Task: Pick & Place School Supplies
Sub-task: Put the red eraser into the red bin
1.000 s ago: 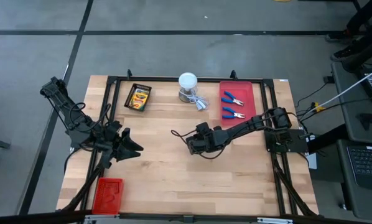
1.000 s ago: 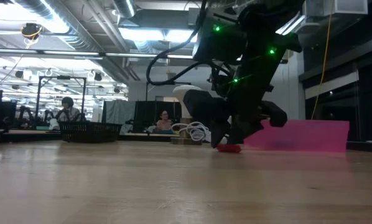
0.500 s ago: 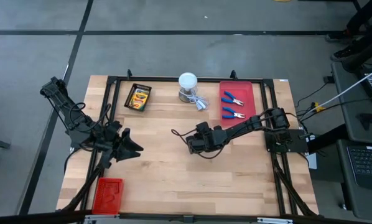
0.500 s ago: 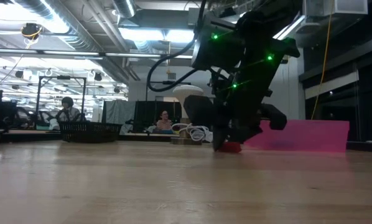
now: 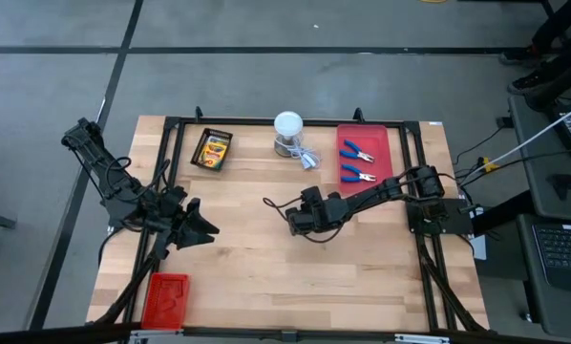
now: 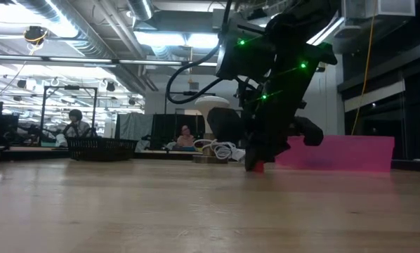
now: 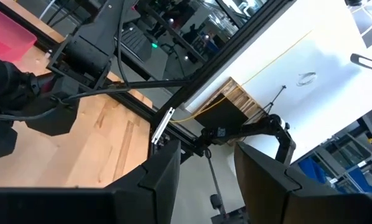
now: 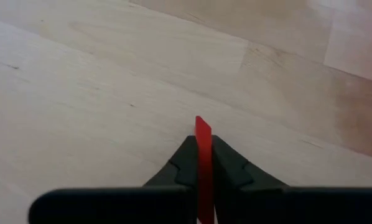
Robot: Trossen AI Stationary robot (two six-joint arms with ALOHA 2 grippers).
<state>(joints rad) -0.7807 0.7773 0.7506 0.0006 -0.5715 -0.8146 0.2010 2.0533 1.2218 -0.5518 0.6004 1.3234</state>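
Wooden table [image 5: 266, 277]. Left gripper [image 5: 207, 227] parked near the left edge, fingers spread, empty. Right gripper [image 8: 200, 163] low at table centre — pinching a thin red block [image 8: 202, 149] on edge. Pliers [image 5: 358, 151] on red tray [image 5: 381, 143] at the far right; crayon box [image 5: 212, 149] far left.

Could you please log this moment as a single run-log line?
right gripper: shut on red block, mid-table | left gripper: open, waiting at left | pliers: on red tray

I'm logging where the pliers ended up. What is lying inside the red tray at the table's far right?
Two blue-handled pliers lie in the red tray, one beyond the other. The right arm covers its near corner.
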